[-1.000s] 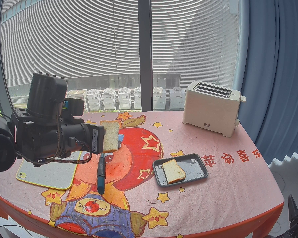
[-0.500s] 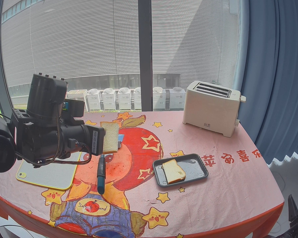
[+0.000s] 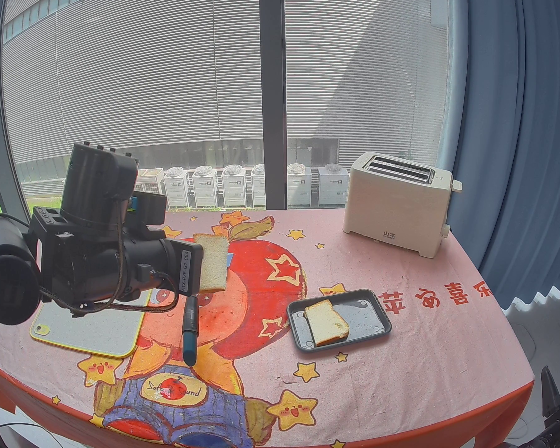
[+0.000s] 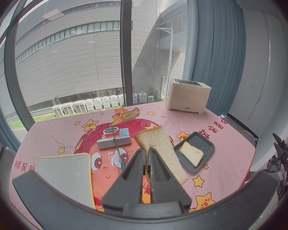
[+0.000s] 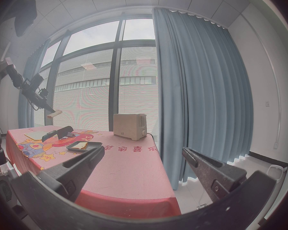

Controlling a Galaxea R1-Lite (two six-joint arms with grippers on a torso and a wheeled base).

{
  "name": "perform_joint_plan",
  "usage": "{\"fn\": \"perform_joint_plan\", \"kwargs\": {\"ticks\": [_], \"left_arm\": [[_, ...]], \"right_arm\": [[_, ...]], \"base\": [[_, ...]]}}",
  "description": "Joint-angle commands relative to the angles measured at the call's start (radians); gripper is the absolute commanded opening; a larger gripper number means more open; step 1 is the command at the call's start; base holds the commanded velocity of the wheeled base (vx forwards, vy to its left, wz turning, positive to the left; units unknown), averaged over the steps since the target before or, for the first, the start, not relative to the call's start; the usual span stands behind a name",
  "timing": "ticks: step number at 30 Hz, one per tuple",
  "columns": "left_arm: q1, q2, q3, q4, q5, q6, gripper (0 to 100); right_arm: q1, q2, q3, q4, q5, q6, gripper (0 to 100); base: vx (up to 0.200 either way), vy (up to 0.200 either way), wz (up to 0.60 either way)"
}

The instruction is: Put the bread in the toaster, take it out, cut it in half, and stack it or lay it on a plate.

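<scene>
Left gripper [image 4: 147, 152] is clamped on the bread [image 4: 161, 146], holding it upright above the counter [image 3: 429, 362], left of the plate [image 3: 372, 325]. Best to carry it low over the plate, tilt it flat beside the half [image 3: 325, 322], then let go.

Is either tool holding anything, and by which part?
The left tool holds a bread slice, pinched at one side edge, in the air. The right tool is open and empty.
</scene>
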State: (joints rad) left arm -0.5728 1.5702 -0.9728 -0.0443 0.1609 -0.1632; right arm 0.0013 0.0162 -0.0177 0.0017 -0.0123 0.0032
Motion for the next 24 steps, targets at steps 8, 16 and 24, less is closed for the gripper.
{"fn": "perform_joint_plan", "kwargs": {"ticks": [8,16,24], "left_arm": [[-0.032,0.051,-0.006,-0.002,-0.006,-0.007,0],[-0.045,0.056,-0.004,-0.002,-0.006,-0.007,0],[-0.045,0.056,-0.004,-0.002,-0.006,-0.007,0]], "right_arm": [[0.000,-0.016,0.018,0.000,0.000,0.000,100],[0.000,-0.016,0.018,0.000,0.000,0.000,100],[0.000,-0.016,0.018,0.000,0.000,0.000,100]], "base": [[0.000,0.000,0.00],[0.000,0.000,0.00],[0.000,0.000,0.00]]}}
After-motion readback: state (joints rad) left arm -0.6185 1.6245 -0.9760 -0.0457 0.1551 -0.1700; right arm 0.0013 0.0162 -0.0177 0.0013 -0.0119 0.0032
